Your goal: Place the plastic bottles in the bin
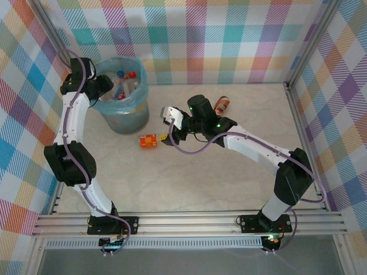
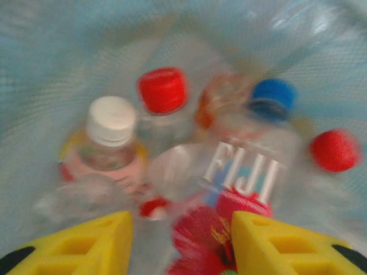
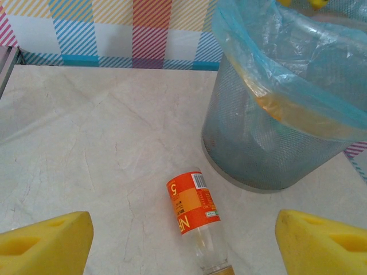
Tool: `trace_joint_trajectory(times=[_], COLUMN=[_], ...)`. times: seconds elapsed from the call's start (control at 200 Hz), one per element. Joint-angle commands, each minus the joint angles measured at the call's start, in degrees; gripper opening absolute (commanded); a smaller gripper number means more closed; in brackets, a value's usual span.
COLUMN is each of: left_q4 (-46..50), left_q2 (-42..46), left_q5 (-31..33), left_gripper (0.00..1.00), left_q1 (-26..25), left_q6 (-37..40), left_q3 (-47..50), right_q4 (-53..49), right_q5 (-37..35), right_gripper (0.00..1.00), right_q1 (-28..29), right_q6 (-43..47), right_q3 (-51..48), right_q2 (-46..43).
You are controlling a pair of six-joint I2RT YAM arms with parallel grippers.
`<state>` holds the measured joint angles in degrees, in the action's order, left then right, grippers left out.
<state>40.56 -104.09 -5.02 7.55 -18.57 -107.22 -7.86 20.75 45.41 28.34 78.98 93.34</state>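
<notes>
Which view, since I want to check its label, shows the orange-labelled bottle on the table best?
Right wrist: the orange-labelled bottle lies close up on its side, label and clear body plain. Top external shows the bottle small, near the bin. Left wrist looks into the bin at other bottles.

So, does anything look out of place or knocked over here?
Yes. An orange-labelled bottle lies on its side on the table, outside the bin but close to it. A second bottle lies farther back, beyond the right arm. Nothing looks spilled or broken.
</notes>
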Motion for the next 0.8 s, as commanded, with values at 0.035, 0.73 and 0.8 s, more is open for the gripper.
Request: trace_joint_trajectory(times=[0.035,0.73,0.8], left_q4=[6.0,-2.7,-6.3], left_q2=[-2.3,15.9,19.3], left_q5=[0.9,-3.3,-4.5], left_gripper=[0.51,0.64,0.64], left_q1=[-0.1,-8.6,-12.8], left_q6=[1.9,11.5,14.4], left_q3=[-2.8,-2.3,2.6], right_q4=[-0.9,-28.0,-26.5], right_q5=[1.4,-22.4,-25.4], right_gripper=[0.83,1.00,1.00], right_q1=[0.4,-14.7,-17.9], right_q6=[-0.6,-38.9,-44.8], right_q3=[1.7,28.8,27.3], right_q2=[-0.4,14.1,14.8])
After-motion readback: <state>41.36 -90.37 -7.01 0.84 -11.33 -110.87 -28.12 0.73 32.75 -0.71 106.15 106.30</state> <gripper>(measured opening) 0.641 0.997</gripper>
